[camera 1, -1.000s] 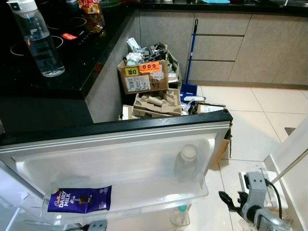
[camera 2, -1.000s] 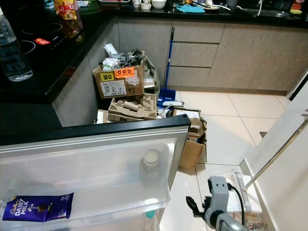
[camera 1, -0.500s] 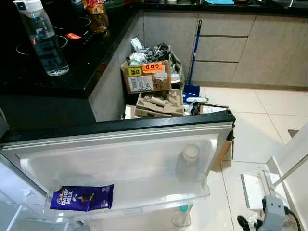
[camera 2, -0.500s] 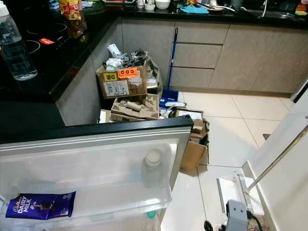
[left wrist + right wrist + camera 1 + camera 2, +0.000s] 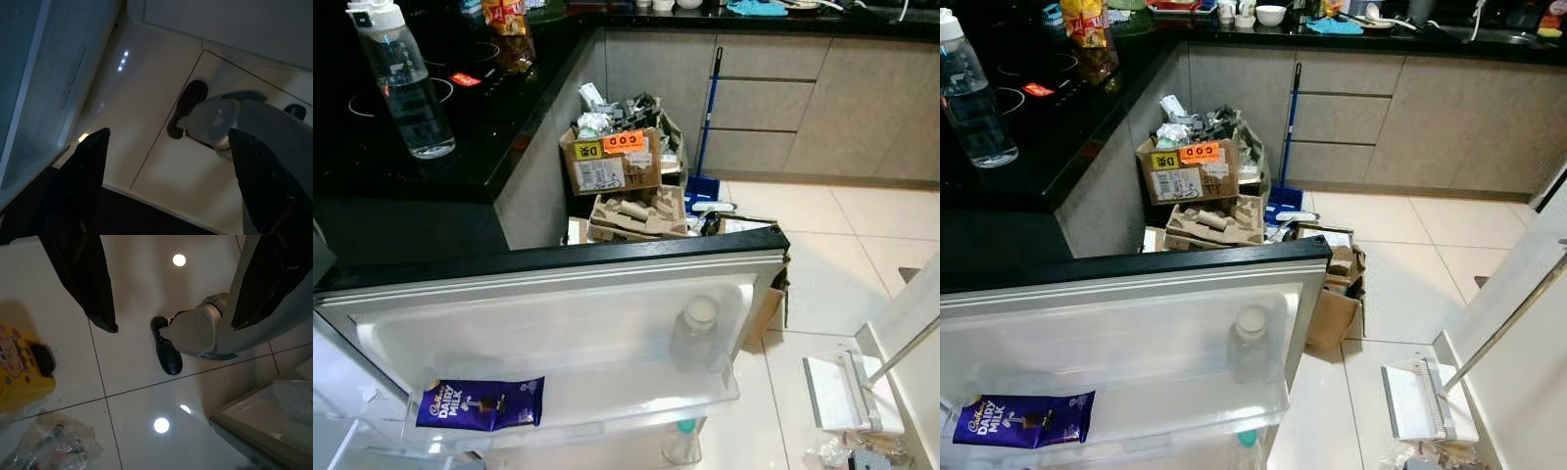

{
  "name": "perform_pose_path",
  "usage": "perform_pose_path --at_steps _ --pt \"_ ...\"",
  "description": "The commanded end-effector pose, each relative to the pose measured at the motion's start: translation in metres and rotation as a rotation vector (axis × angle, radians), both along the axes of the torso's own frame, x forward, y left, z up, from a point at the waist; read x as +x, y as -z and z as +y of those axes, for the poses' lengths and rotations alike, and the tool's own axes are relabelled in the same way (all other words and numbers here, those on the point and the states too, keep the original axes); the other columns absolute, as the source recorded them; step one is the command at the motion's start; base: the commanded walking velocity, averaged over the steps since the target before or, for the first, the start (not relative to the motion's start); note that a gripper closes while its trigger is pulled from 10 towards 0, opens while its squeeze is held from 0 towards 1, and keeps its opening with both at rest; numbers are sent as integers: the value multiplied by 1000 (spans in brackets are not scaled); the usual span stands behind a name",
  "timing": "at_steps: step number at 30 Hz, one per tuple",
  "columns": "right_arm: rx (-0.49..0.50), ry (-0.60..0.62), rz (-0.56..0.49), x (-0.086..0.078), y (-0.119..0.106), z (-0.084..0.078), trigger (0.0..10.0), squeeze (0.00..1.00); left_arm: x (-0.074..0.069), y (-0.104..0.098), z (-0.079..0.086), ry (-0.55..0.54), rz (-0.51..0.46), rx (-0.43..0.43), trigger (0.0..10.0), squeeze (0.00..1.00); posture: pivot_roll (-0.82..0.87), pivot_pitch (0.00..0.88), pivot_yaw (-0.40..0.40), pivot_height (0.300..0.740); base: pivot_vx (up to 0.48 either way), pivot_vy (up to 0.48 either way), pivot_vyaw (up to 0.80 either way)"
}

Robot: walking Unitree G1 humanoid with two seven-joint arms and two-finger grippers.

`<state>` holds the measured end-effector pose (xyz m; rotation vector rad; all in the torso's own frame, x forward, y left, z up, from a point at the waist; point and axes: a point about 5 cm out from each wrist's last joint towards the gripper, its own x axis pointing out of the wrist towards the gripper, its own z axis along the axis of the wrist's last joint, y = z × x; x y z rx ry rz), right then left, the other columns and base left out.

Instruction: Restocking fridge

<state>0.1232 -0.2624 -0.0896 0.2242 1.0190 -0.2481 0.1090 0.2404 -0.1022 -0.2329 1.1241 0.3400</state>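
The water bottle (image 5: pixel 407 83) stands upright on the black surface (image 5: pixel 431 186), well apart from the open fridge door (image 5: pixel 548 323). It looks just over half full, so I think it is heavy, hard and a bit slippery. Holding it round the middle seems best.

In the door shelf (image 5: pixel 607 406) a small white-capped bottle (image 5: pixel 695 333) stands, and a purple chocolate bar (image 5: pixel 480 403) lies flat, light and easy to snap.

Both arms hang low over the floor tiles. The left gripper (image 5: pixel 166 176) is spread wide with nothing in it. The right gripper (image 5: pixel 171 284) is spread wide too, near a yellow toy (image 5: pixel 22 367).

"Cadbury Dairy Milk" on purple chocolate wrapper (image 5: pixel 480 403)
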Motion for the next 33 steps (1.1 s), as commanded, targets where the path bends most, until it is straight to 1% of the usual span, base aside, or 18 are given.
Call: perform_pose_path --at_steps 1,11,15,20,24,27,30,33 --pt "4 4 34 -8 4 2 10000 0 -7 2 2 -3 26 -2 10000 0 -2 33 -28 689 -480 0 0" --pt "3 -3 46 -11 5 4 10000 0 -4 2 -2 20 25 -14 10000 0 -9 31 -24 689 -470 0 0" --pt "5 -4 45 -10 5 5 10000 0 -3 3 -7 60 24 -30 10000 0 -11 35 -22 689 0 0 0" --pt "10 -4 45 -11 6 6 10000 0 -4 3 -10 55 17 -57 10000 0 -14 38 -21 689 0 0 0" --pt "12 -5 49 -13 6 7 10000 0 -5 4 -10 57 20 -54 10000 0 -14 39 -21 689 0 0 0" --pt "13 -7 50 -13 6 7 10000 0 -5 4 -11 82 19 -48 10000 0 -15 41 -23 689 0 0 0" --pt "14 -7 50 -13 6 7 10000 0 -6 4 -11 63 14 -53 10000 0 -17 41 -23 689 0 0 0" --pt "17 -7 47 -13 6 8 10000 0 -7 4 -11 69 21 -46 10000 0 -16 40 -23 689 0 0 0"
